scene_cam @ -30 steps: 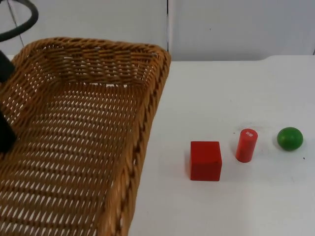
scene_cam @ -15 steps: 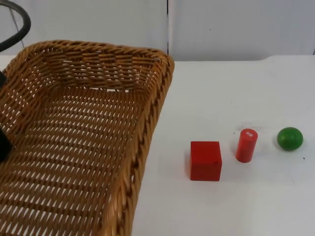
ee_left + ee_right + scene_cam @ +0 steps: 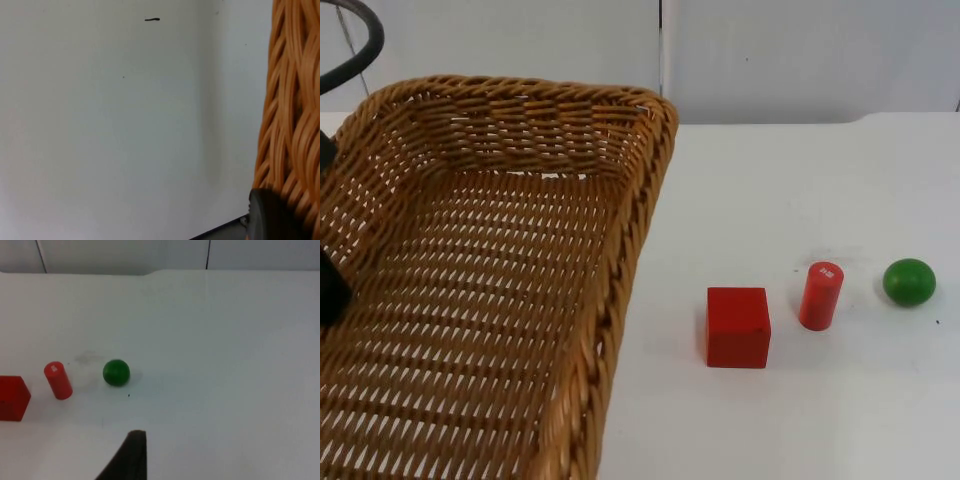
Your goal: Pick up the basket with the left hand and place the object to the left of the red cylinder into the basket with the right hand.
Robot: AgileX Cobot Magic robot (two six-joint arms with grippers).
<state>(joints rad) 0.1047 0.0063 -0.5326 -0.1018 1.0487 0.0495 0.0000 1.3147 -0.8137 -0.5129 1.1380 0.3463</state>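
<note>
So the wicker basket (image 3: 490, 290) looks lifted and tipped toward the camera in the top view, which makes sense: the left tool (image 3: 272, 215) has it by the rim, and in the left wrist view we see a black fingertip pressed right against the weave, so we read that tool as clamped on the basket. Holding it up and off to the left side keeps the mouth open for a drop-in.

The thing we actually want is the red cube (image 3: 737, 326), sitting on the white bench (image 3: 800, 180) just beside the red cylinder (image 3: 820, 295), on its left. A green ball (image 3: 909, 281) sits near the cylinder on the other side, so that one's a decoy.

The right tool (image 3: 131, 455) hangs back over the bench, well apart from the cube, not reaching yet. We can make out just one dark fingertip of it, so whether it's open or closed we can't tell. The basket's near and left edges are cut off by the frame
</note>
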